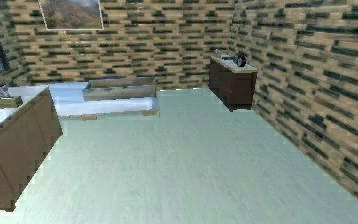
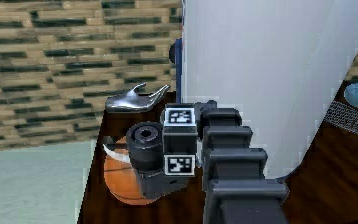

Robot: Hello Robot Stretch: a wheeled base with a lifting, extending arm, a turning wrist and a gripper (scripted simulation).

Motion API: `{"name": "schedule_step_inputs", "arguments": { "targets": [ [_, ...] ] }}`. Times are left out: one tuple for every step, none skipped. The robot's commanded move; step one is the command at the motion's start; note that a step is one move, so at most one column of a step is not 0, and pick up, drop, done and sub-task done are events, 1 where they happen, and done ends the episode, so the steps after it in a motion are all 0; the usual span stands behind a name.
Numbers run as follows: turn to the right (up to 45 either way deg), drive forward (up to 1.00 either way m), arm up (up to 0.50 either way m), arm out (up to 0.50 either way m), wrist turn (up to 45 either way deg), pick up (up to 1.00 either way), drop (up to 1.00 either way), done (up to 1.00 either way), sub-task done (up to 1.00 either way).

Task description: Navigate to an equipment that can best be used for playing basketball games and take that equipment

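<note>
An orange round ball (image 2: 120, 184), coloured like a basketball, lies on a dark wooden tabletop (image 2: 332, 165) near its left edge in the arm side view. The arm (image 2: 237, 170) rises from the bottom edge, carrying two white marker squares (image 2: 179, 140). Left of them is my gripper (image 2: 125, 158), whose dark body and thin fingers sit right at the ball. The ball rests on the table at the gripper's far end, so I cannot tell whether the gripper holds anything.
A silvery curved ornament (image 2: 137, 100) and a tall white cylinder (image 2: 257, 80) stand on the same table. In the forward view a low bed (image 1: 117, 95) lies against the brick back wall, with a dark cabinet (image 1: 232, 82) right and a wooden dresser (image 1: 17, 140) left. Pale floor (image 1: 177, 160) lies between.
</note>
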Motion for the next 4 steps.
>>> {"name": "schedule_step_inputs", "arguments": {
  "targets": [
    [0.0, 0.0, -0.2, 0.0, 0.0, 0.0, 0.0, 0.0, 0.0],
    [0.0, 0.0, 0.0, 0.0, 0.0, 1.0, 0.0, 0.0, 0.0],
    [0.0, 0.0, 0.1, 0.0, 0.0, 0.0, 0.0, 0.0, 0.0],
    [0.0, 0.0, 0.0, 0.0, 0.0, 0.0, 0.0, 1.0, 0.0]
  ]
}}
